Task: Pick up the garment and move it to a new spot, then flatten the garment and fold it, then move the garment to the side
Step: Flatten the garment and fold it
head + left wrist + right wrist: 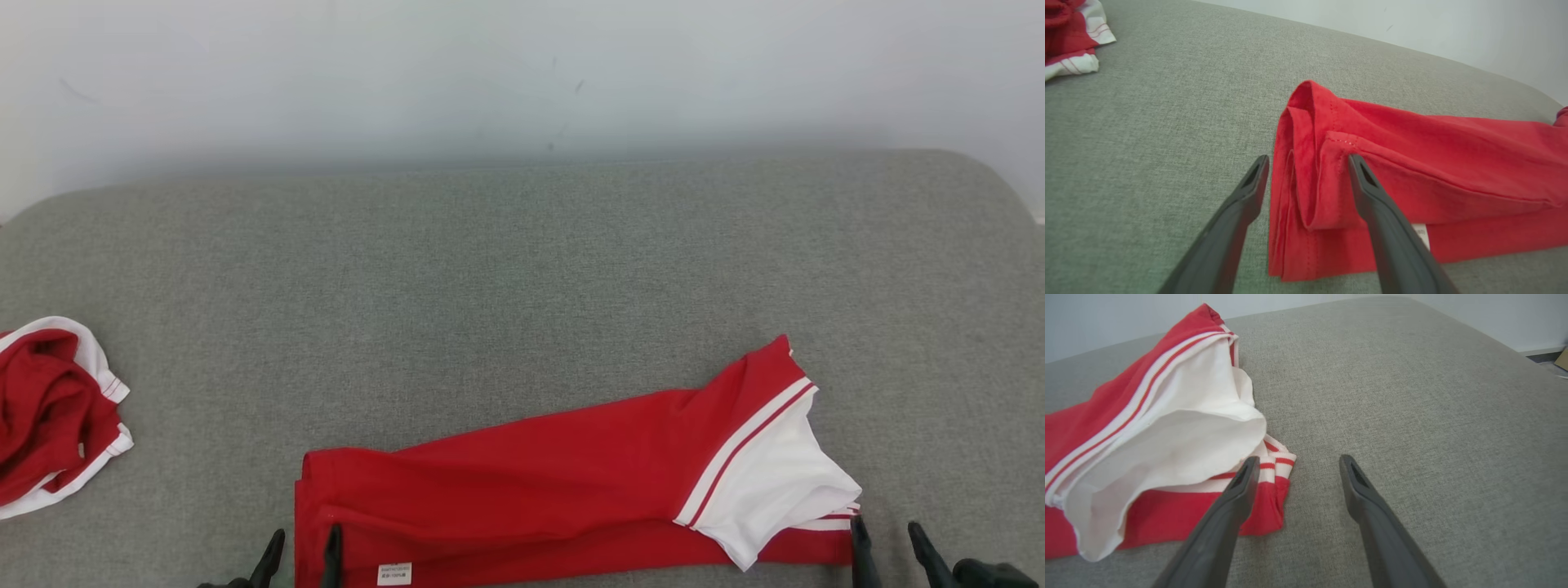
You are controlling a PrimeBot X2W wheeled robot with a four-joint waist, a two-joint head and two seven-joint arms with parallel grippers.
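Evidently the garment [531, 482], folded into a long strip, is laid along the cushion's [522, 245] near side. It is judged light and limp; layers could slide, so both short ends should be pinched through. The left gripper [304, 539] and right gripper [886, 529] are spread, one at each end, nothing held. Room is left farther back and rightward; another shirt [49, 408] is heaped leftward.

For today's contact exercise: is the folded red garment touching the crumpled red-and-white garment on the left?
Apart. The head view shows bare grey fabric surface between the folded red garment and the crumpled red-and-white garment.
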